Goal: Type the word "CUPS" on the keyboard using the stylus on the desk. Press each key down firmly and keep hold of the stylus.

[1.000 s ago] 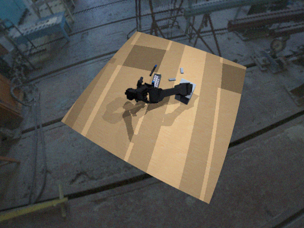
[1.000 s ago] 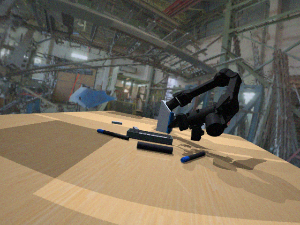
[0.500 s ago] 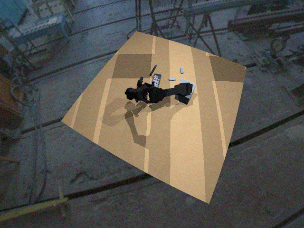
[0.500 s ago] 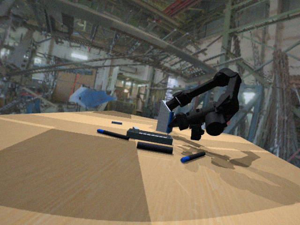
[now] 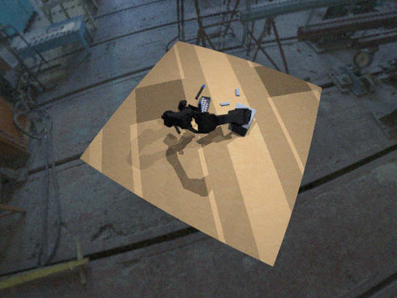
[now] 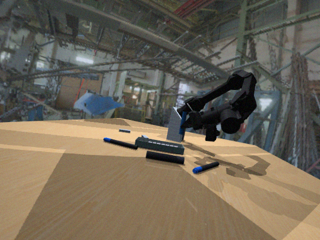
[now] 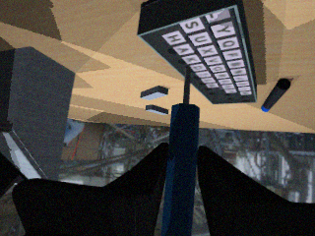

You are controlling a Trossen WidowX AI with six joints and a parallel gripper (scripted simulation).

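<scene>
The keyboard (image 5: 205, 99) (image 6: 160, 146) (image 7: 159, 16) lies on the desk, its lettered keys showing in the wrist view. My gripper (image 6: 182, 126) (image 7: 182, 150) is shut on the blue stylus (image 6: 183, 119) (image 7: 181, 172) and holds it above the keyboard. The stylus's thin dark tip reaches toward the keyboard and overlaps its edge beside the first column of keys in the wrist view. Whether the tip touches a key cannot be told. In the top view the arm hides part of the keyboard.
A black marker with a blue end (image 5: 200, 92) (image 6: 120, 143) (image 7: 277, 95) lies beside the keyboard. Another marker (image 6: 206, 167) and a thick black cylinder (image 6: 164, 157) lie nearer the exterior camera. Two small grey blocks (image 5: 237, 92) (image 7: 155, 92) lie beyond. A tall grey block (image 6: 173, 127) (image 7: 41, 93) stands nearby.
</scene>
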